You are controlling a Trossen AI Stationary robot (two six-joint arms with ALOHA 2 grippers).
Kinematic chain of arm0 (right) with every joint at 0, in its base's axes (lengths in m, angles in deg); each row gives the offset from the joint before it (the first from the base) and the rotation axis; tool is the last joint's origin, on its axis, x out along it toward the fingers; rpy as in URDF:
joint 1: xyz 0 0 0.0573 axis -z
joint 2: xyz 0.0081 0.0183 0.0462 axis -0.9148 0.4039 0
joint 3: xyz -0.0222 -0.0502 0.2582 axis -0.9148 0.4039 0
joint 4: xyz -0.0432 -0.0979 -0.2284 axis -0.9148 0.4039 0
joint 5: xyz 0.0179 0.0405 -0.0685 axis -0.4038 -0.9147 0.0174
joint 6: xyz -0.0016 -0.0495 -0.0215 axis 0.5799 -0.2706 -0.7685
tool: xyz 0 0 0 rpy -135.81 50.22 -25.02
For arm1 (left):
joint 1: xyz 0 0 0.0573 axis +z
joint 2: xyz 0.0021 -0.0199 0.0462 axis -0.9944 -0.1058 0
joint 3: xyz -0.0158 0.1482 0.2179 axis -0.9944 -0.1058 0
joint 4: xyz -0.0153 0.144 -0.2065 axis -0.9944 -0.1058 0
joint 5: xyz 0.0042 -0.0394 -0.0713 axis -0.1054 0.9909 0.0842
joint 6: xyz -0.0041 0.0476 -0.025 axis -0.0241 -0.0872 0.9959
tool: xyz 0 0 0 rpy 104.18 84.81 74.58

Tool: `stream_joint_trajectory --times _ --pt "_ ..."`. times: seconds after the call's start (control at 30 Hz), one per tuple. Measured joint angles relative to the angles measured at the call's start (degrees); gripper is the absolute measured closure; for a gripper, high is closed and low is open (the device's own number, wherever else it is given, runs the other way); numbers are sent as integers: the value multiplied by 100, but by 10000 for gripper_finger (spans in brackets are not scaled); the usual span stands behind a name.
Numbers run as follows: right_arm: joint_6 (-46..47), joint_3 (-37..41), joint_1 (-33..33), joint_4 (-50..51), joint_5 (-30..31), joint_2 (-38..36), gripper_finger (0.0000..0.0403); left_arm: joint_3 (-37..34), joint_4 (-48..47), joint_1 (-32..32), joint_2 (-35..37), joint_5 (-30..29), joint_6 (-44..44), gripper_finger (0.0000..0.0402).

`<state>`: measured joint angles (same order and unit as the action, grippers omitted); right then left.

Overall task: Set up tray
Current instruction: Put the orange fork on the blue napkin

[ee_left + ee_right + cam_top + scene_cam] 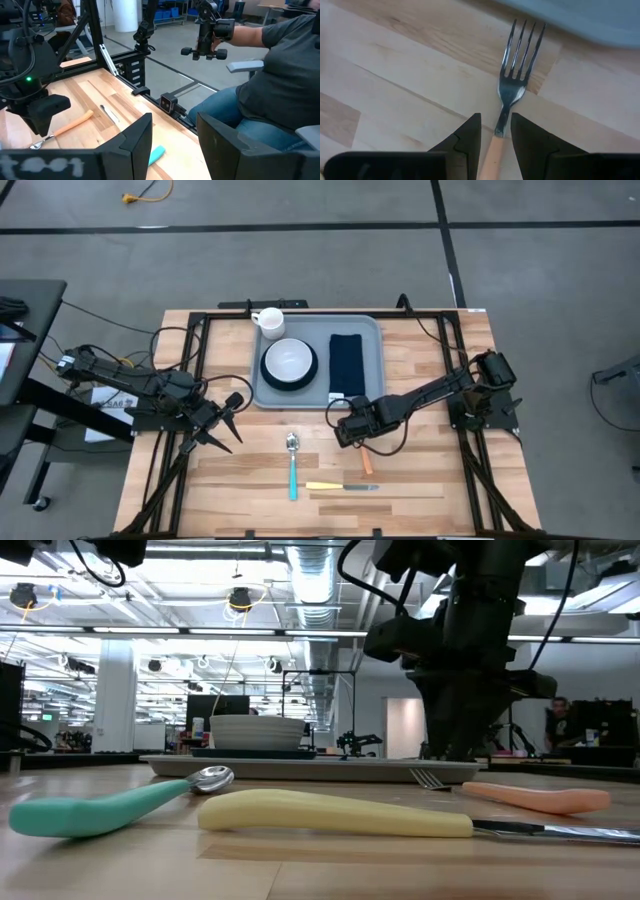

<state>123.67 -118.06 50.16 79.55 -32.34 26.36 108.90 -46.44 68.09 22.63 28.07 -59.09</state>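
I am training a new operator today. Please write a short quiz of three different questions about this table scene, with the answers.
1. True or false: the fork already lies on the tray.
2. Which gripper is at the fork's handle? A) left B) right
3. Fill in: the white bowl sits on a dark ____.

Key:
1. False; it lies on the table, tines near the tray's edge.
2. B; the right gripper straddles the handle, while the left gripper waits open at the table's left.
3. plate.
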Motion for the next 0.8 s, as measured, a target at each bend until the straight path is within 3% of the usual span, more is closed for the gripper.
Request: stream_joint_trajectory --times 0.47,0.8 --pt "7 0 -124 -113 -1 0 299 0 -25 0 0 0 0 257" --pt "9 0 -122 -144 -53 0 215 0 -26 0 1 0 0 257"
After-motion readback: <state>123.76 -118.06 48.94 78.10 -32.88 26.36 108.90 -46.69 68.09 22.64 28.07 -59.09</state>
